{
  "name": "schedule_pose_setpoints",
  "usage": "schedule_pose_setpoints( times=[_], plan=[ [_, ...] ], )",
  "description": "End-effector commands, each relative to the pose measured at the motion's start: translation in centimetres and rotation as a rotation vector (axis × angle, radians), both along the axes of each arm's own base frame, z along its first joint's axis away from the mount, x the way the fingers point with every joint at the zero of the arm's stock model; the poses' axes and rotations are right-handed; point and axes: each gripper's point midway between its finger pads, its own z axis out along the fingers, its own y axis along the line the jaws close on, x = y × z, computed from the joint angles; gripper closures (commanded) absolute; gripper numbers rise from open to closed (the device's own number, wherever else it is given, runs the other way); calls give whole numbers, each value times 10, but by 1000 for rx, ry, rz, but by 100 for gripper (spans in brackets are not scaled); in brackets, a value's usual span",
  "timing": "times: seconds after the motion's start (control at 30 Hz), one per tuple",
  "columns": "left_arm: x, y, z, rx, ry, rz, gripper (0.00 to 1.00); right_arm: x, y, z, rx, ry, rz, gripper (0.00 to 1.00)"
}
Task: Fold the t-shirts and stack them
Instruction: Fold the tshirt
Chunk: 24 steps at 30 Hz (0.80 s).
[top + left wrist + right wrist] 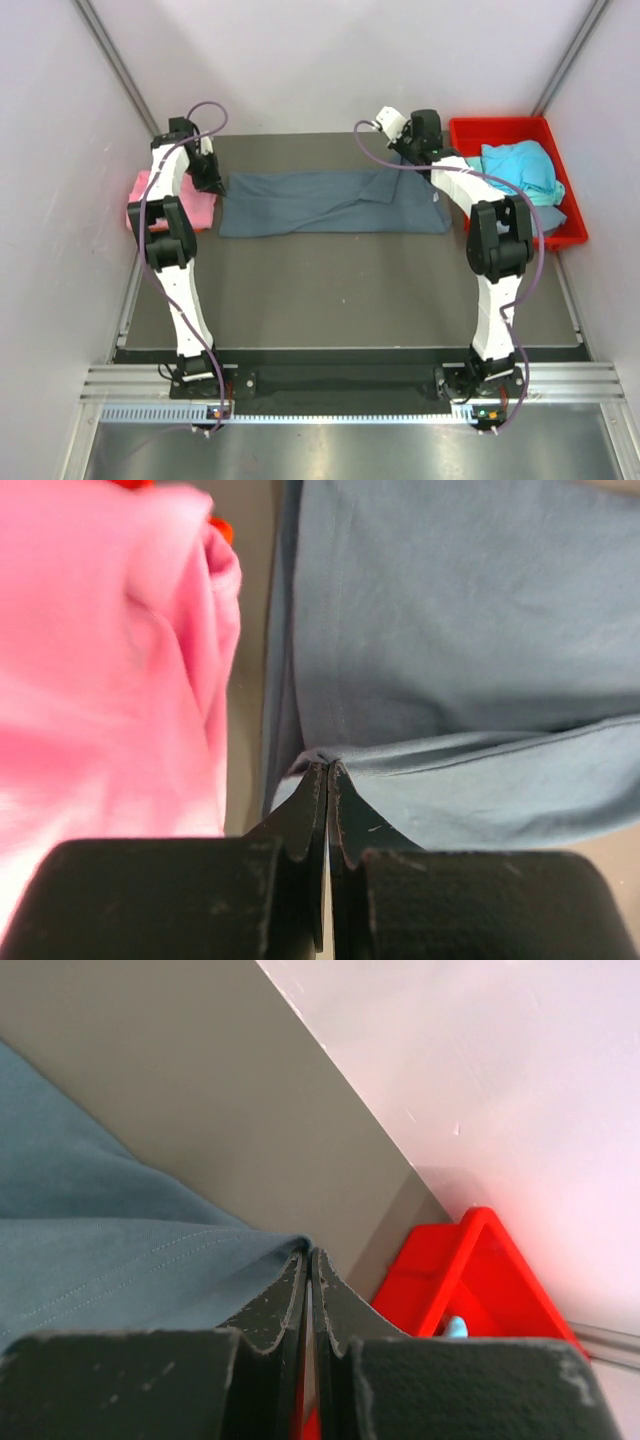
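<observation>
While lying stretched left to right across the far part of the table (340, 290), pinched at both ends: slate blue-grey t-shirt (330, 200). Laid out as a long flat band, with wrinkles and a raised flap toward the right end. At its left end, clamped by the left gripper (328, 765), with fingers closed flat together on a small bunched fold of the hem. At its far right corner, clamped by the right gripper (308, 1252), with fingers likewise pressed together on the cloth edge. Cannot tell how many layers in the band.

Just left of the band, partly hidden under the left arm (165, 230): pink t-shirt (200, 213), a compact pile at the table's left edge, near the blue-grey cloth, with a narrow strip of table between them in the left wrist view.

At the far right, beside the band's end: red bin (500, 128), with a crumpled turquoise t-shirt (520, 165) heaped inside. Seen past the right fingers: one bin corner, a scrap of turquoise, pale wall.
</observation>
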Motion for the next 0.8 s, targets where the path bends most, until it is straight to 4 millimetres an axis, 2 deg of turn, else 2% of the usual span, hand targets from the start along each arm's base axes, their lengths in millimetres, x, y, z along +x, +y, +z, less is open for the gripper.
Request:
schedule_pose_setpoints(
  times=[0.0,0.03,0.07,0.1,0.13,0.17,0.23,0.27,0.33,0.37,0.4,0.43,0.47,0.53,0.57,0.67,0.7,0.77],
  plan=[
    [26,16,26,71,-119,22,100,18,3,31,31,-93,-21,100],
    [28,17,26,80,-122,26,100,19,3,29,31,-91,-23,100],
    [31,19,27,91,-134,31,93,19,2,28,26,-94,-30,98],
    [33,21,30,94,-142,36,84,21,-2,34,21,-123,-67,90],
    [34,19,31,86,-151,28,74,19,-3,29,16,-123,-83,71],
    [38,18,39,87,-175,25,62,17,-7,32,10,-132,-110,64],
    [42,17,50,83,-208,20,55,13,-8,50,42,-176,-131,49],
    [43,13,63,68,-240,6,53,9,-9,56,47,-186,-140,46],
    [40,8,76,38,-258,-1,50,-2,-7,78,77,-209,-142,43],
    [35,-3,88,-4,-274,-28,50,-7,-3,85,103,-209,-126,41],
    [29,-8,90,-25,-269,-38,50,-19,2,92,149,-178,-115,41],
    [22,-14,90,-53,-256,-39,50,-25,6,90,171,-142,-91,41],
    [4,-26,85,-106,-219,-60,50,-37,18,77,193,-61,-40,41],
    [-12,-37,73,-138,-170,-76,51,-47,24,65,250,4,-50,40],
    [-26,-42,56,-151,-115,-78,52,-56,36,53,284,68,1,40],
    [-43,-48,26,-169,-24,-82,53,-66,48,17,309,173,28,40],
    [-45,-48,20,-166,-9,-82,53,-70,53,-1,314,226,50,40],
    [-48,-48,5,-149,25,-79,54,-71,62,-17,320,278,80,41]
  ],
)
